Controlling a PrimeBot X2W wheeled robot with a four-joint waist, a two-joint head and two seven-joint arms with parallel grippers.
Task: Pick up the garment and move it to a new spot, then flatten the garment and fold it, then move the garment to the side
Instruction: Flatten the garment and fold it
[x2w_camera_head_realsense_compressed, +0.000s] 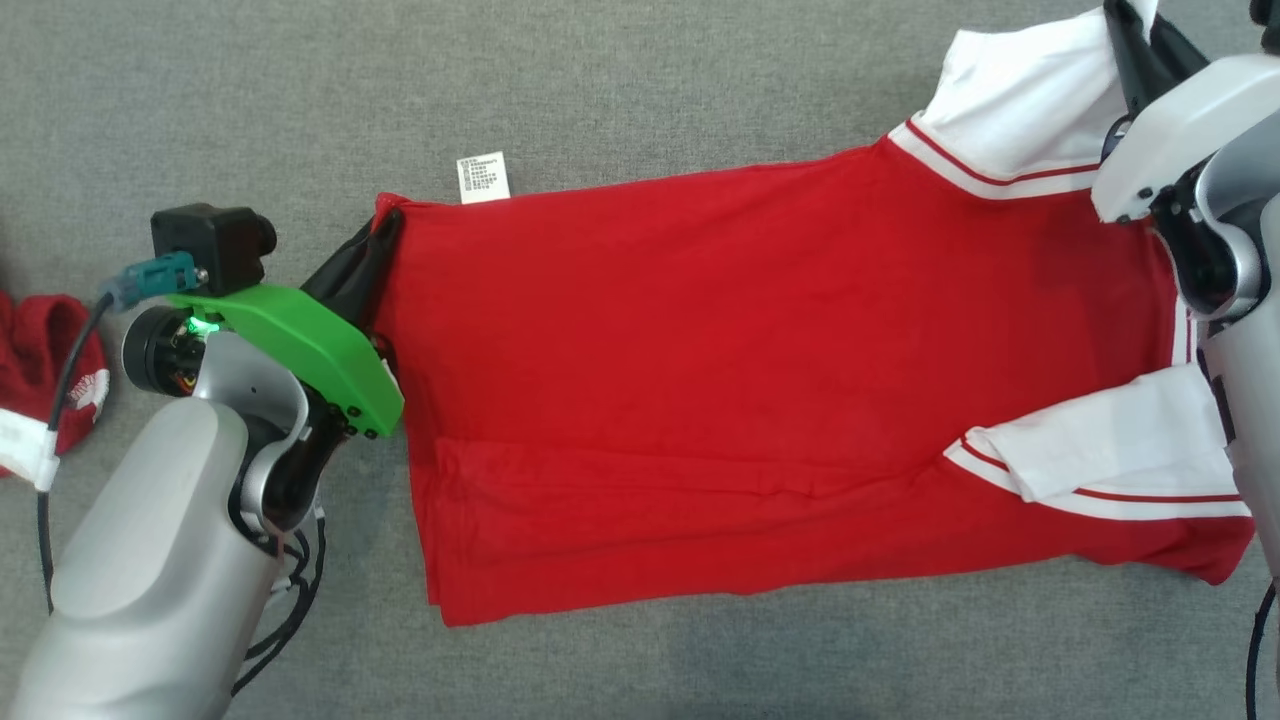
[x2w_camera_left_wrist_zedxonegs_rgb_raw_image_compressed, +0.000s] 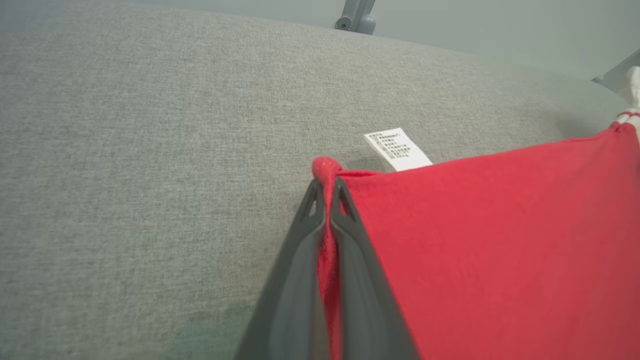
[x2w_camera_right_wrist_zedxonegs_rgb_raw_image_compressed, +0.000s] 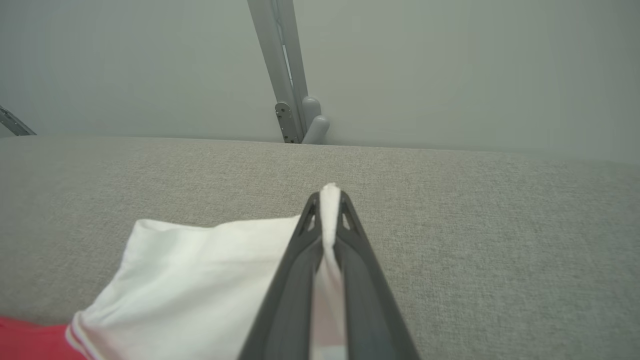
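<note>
Garment (x2w_camera_head_realsense_compressed: 780, 380): red shirt flat on the grey cloth surface (x2w_camera_head_realsense_compressed: 250, 100), long axis left to right; left gripper (x2w_camera_left_wrist_zedxonegs_rgb_raw_image_compressed: 327, 186) clamps the far hem corner (x2w_camera_left_wrist_zedxonegs_rgb_raw_image_compressed: 325, 167) beside the care label (x2w_camera_left_wrist_zedxonegs_rgb_raw_image_compressed: 397, 149); right gripper (x2w_camera_right_wrist_zedxonegs_rgb_raw_image_compressed: 330, 197) clamps the far white sleeve (x2w_camera_right_wrist_zedxonegs_rgb_raw_image_compressed: 200, 270); the body lies toward the robot from both grippers, so the fold probably draws the far edge nearward; pale wall (x2w_camera_right_wrist_zedxonegs_rgb_raw_image_compressed: 450, 75) behind.

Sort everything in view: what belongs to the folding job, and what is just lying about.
Job: red shirt; left gripper, shut on its hem corner; right gripper, shut on its white sleeve.
Lying about: dark red cloth at the head view's left edge; metal post in the background.
</note>
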